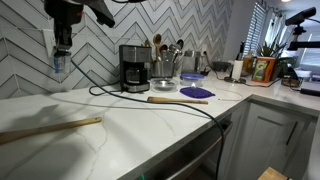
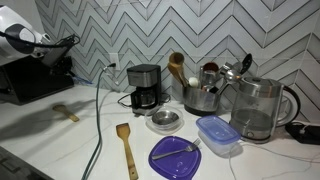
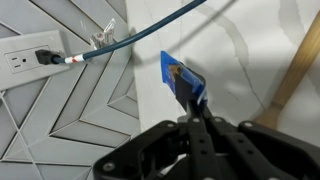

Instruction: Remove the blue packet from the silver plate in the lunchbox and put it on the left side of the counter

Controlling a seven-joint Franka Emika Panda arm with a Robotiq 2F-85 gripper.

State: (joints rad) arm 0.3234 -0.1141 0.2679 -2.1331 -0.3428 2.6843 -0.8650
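My gripper (image 3: 194, 108) is shut on the blue packet (image 3: 178, 74), a small blue pouch that sticks out past the fingertips. In an exterior view the gripper (image 1: 62, 45) hangs high over the far left end of the white marble-look counter (image 1: 130, 125), close to the tiled wall, with the packet (image 1: 60, 66) dangling below it, clear of the surface. The silver plate (image 2: 165, 120) lies on the counter in front of the coffee maker and looks empty. A clear lunchbox with a blue rim (image 2: 218, 135) stands to its right.
A wooden spoon (image 1: 50, 128) lies on the counter below the gripper. A dark teal cable (image 3: 130, 35) runs from the wall outlet (image 3: 25, 58). A coffee maker (image 1: 134, 68), wooden spatula (image 1: 178, 99), purple plate (image 2: 175, 155), utensil pot (image 2: 200, 95) and kettle (image 2: 258, 108) stand further along.
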